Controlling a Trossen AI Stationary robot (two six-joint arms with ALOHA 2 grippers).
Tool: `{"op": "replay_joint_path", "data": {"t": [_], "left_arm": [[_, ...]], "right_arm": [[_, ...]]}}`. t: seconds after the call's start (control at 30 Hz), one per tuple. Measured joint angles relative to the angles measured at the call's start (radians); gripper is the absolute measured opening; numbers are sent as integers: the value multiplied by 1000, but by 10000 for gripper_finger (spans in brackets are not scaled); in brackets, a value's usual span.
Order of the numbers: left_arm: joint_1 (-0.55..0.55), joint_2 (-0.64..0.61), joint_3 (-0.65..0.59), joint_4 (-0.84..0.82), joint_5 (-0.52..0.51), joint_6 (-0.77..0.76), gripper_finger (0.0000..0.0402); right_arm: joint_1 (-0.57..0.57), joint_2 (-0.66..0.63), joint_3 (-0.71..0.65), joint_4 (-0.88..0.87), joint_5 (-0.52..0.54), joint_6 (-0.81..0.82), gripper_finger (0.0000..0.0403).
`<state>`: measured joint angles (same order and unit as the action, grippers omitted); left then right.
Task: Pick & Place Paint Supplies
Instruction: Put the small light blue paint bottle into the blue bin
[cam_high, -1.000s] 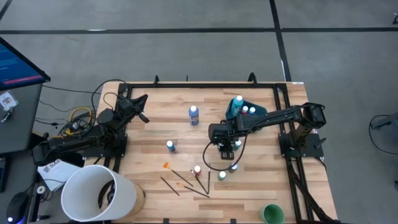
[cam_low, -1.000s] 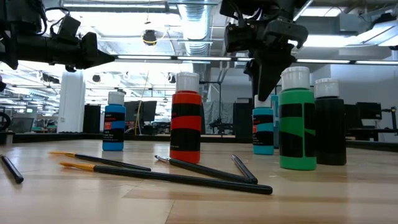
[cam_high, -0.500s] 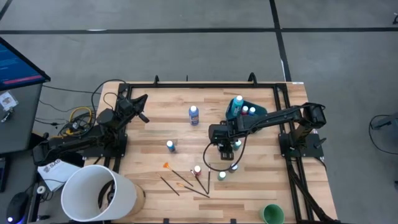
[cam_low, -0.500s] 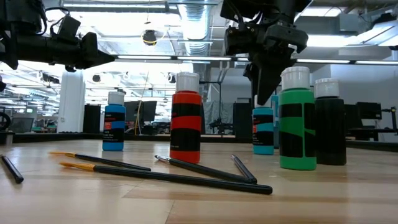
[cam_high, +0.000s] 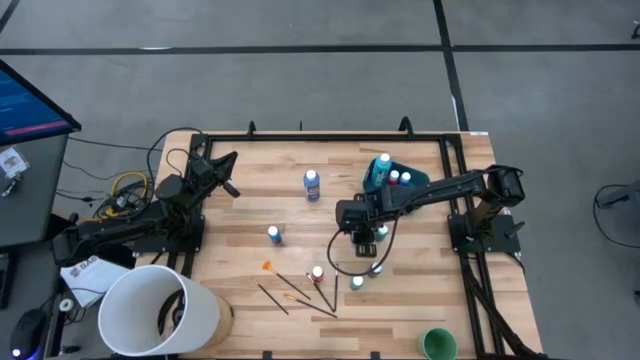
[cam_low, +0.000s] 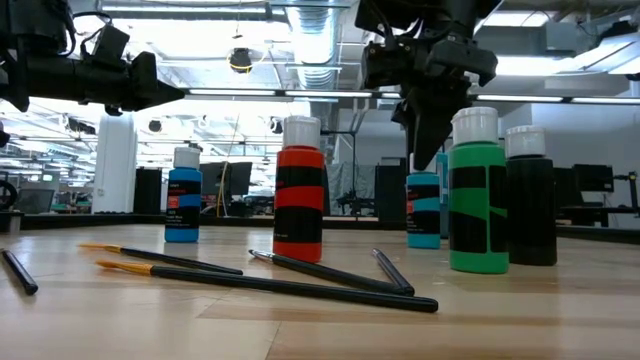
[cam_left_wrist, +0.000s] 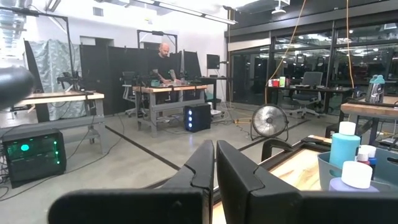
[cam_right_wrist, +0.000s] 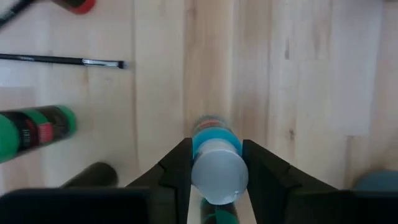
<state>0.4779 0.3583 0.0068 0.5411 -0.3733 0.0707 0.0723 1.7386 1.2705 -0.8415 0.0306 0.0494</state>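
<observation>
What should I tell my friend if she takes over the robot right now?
Right gripper: fingers on either side of a teal paint bottle, down among the bottles mid-table; whether it grips is unclear.
Left gripper: fingers shut, empty, waiting at the table's left edge.
Done: a few bottles stand in the teal tub.
Left: red bottle, green bottle, dark bottle, two blue bottles, and the brushes on the table.
</observation>
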Motion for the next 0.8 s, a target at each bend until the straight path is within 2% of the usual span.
{"op": "replay_joint_path", "data": {"t": [0.23, 0.43, 0.63, 0.8], "left_arm": [[0, 0, 0, 0, 3, 0, 8], [0, 0, 0, 0, 3, 0, 8], [0, 0, 0, 1, 2, 0, 8], [0, 0, 0, 1, 1, 0, 8]], "right_arm": [[-11, -50, -1, -11, 27, -44, 110], [-55, -184, -1, -44, 27, -61, 110], [-169, -352, 0, -188, 128, -1, 110], [-288, -446, 0, -323, 141, 38, 111]]}}
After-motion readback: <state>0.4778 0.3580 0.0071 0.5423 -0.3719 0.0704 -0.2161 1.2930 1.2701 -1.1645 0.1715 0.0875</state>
